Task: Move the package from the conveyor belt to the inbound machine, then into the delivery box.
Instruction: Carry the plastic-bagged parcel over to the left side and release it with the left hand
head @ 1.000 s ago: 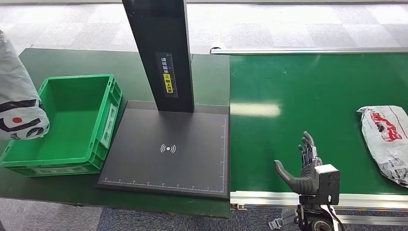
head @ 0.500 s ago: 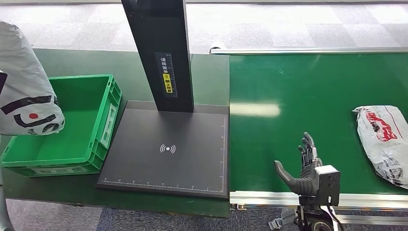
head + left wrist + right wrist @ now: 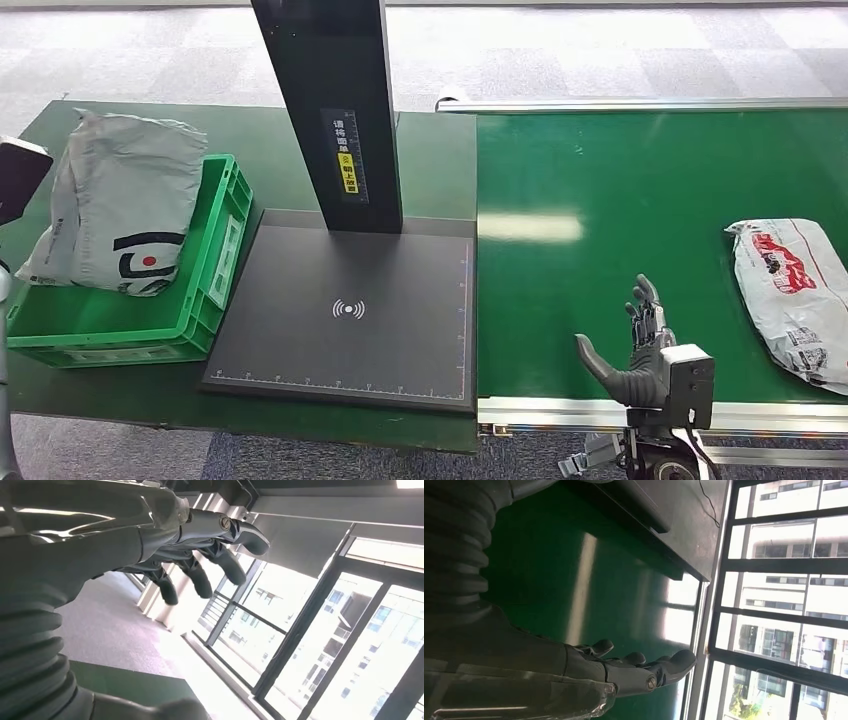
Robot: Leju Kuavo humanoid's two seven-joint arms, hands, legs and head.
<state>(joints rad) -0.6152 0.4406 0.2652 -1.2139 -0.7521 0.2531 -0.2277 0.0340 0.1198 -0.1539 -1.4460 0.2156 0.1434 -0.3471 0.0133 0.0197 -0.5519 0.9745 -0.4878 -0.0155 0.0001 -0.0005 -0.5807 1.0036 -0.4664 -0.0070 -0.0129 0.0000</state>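
At 9 o'clock, grey package (image 3: 118,205) leaning in green delivery box (image 3: 205,290), second package (image 3: 795,295) on conveyor belt (image 3: 640,190) at 3 o'clock, right robot hand (image 3: 637,350) fingers apart, empty, left robot hand (image 3: 150,535) fingers spread, empty.

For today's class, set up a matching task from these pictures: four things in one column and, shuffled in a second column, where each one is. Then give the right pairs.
Things:
1. grey package
2. white package with red print
3. right hand
4. black post

Places:
A. lying on the green belt at its right end
B. rising from the back of the dark scanner plate
C. in the green crate
D. open above the near edge of the belt

Pairs: 1-C, 2-A, 3-D, 4-B
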